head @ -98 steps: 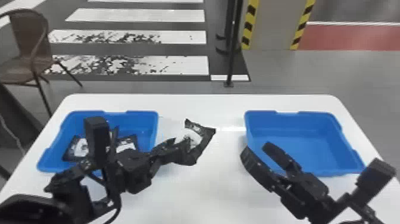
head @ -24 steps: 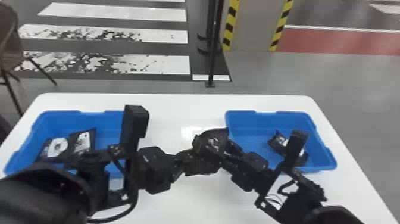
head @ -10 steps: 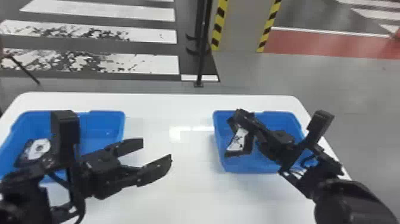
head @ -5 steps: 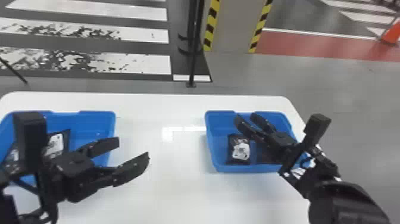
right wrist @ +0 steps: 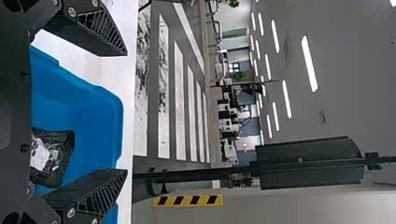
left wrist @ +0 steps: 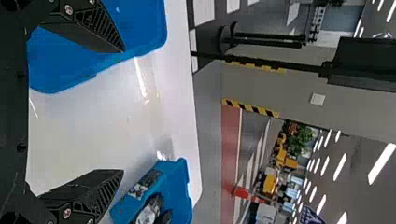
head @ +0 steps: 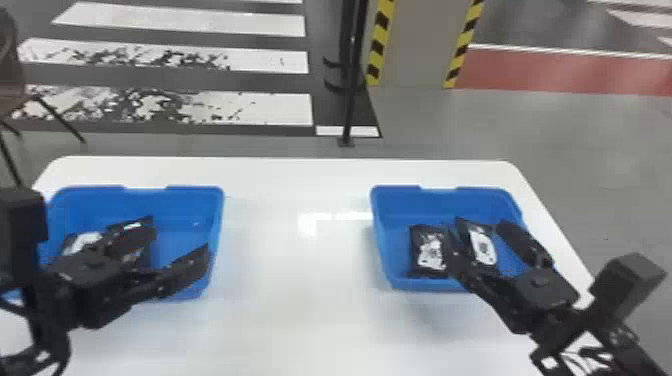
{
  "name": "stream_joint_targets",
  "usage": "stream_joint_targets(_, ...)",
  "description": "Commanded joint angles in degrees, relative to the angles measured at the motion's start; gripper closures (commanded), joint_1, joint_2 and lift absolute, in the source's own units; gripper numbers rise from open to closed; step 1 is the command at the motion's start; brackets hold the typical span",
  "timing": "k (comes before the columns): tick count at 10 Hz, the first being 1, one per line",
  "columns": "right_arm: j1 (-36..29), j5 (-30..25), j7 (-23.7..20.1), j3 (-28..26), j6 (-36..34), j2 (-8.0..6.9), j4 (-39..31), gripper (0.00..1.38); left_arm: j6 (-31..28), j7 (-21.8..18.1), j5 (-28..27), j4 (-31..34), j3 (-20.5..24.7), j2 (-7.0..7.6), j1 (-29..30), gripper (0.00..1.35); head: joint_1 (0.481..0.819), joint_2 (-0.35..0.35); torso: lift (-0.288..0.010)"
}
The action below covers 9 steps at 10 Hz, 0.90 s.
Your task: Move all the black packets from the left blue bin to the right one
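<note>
Right blue bin (head: 395, 210): at least two black packets (head: 430, 251) delivered. Left blue bin (head: 192, 215): more packets (head: 82, 242) to shift, perhaps two, view partly blocked. Left pincer (head: 178, 240) spread, empty, over its bin; right pincer (head: 476, 234) parted, nothing gripped, above the delivered ones. Job roughly half done, I judge.

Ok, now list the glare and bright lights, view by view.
Head view: a white glare patch on the table, between the left blue bin and the right blue bin. Left wrist view: a thin bright streak on the table, plus lit ceiling lights. Right wrist view: rows of ceiling lights, no strong glare on the blue bin.
</note>
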<state>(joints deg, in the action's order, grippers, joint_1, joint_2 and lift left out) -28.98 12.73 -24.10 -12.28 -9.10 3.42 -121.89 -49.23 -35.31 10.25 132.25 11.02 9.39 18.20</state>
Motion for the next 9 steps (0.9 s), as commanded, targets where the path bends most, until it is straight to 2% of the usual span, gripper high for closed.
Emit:
stream_joint_targets(1, -5.3, -0.2, 0.7, -0.1, 0.8, -1.40, -4.2, 0.13, -1.3, 0.5, -3.7, 0.0, 3.8, -0.60, -0.3, 0.12, 0.695, -0.073, -0.140)
stream_joint_targets(2, -8.1, 0.9, 0.9, 0.1, 0.8, -1.84, -5.6, 0.13, -3.5, 0.9, -6.7, 0.0, 5.7, -0.69, -1.3, 0.12, 0.695, -0.050, -0.140)
stream_joint_targets(4, -10.5, 1.9, 0.8, 1.0, 0.1, -2.02, -6.0, 0.13, -7.6, 1.0, -11.6, -1.3, 8.1, -0.33, -4.0, 0.12, 0.695, 0.044, -0.140)
stream_joint_targets(6, -10.7, 2.4, 0.8, 1.2, -0.7, -2.02, -6.0, 0.13, -8.0, 1.0, -12.5, -4.2, 7.5, 0.19, -6.0, 0.12, 0.695, 0.121, -0.140)
stream_joint_targets(9, -10.5, 3.2, 0.3, 1.2, -2.1, -2.02, -5.4, 0.13, -8.4, 2.0, -15.7, -7.3, 7.3, -0.51, -8.5, 0.12, 0.695, 0.140, -0.140)
